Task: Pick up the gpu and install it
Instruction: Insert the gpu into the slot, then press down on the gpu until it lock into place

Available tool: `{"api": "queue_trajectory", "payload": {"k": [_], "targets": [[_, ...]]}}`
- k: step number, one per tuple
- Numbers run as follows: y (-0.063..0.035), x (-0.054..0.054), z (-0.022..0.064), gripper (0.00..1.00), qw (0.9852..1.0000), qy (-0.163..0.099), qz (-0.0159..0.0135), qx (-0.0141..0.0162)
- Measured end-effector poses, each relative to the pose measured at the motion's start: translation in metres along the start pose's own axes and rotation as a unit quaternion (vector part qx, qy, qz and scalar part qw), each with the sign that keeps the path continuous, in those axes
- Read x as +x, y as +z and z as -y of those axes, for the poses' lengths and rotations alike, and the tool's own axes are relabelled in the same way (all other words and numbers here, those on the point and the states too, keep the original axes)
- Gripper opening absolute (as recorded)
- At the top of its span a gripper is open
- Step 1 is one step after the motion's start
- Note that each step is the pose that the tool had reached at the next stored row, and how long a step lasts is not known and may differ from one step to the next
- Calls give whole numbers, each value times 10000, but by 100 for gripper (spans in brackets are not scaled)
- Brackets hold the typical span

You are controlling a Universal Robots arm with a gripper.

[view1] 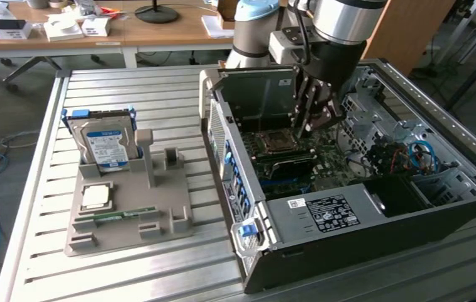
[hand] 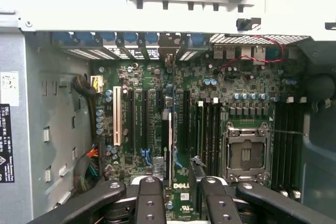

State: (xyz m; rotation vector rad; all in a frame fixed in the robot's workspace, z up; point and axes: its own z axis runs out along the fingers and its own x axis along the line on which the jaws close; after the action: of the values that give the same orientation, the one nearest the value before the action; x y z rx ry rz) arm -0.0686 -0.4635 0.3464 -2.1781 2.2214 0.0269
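Exterior view: a slatted metal bench (view1: 137, 264) carries an open computer case (view1: 347, 189) lying on its side and a grey parts holder (view1: 129, 207). Behind it stands a wooden desk (view1: 137, 28) with small boxes and a black lamp base. In the holder sit a silver hard drive (view1: 104, 141) with a blue label, a processor chip (view1: 95, 197) and a slim green memory stick (view1: 124, 214).

The robot arm reaches down into the case, its pincer (view1: 317, 116) low over the motherboard (view1: 305, 160). From the wrist view, the pincer (hand: 176, 195) is part open over the gpu (hand: 167, 140), a thin card seen edge-on, standing upright between the fingers (hand: 149, 198) and lined up along the expansion slots just below.

White "DELL" lettering shows on the motherboard near the fingers. A black-and-white label (view1: 332, 212) lies on the power supply; its text is unreadable.
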Motion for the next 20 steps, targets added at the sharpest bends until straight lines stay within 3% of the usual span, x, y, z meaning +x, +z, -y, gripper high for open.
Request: {"api": "queue_trajectory", "payload": {"k": [13, 20], "targets": [[-1, 0, 0, 33, 10000, 0, -1, -1], [-1, 0, 0, 11, 10000, 0, -1, 0]]}}
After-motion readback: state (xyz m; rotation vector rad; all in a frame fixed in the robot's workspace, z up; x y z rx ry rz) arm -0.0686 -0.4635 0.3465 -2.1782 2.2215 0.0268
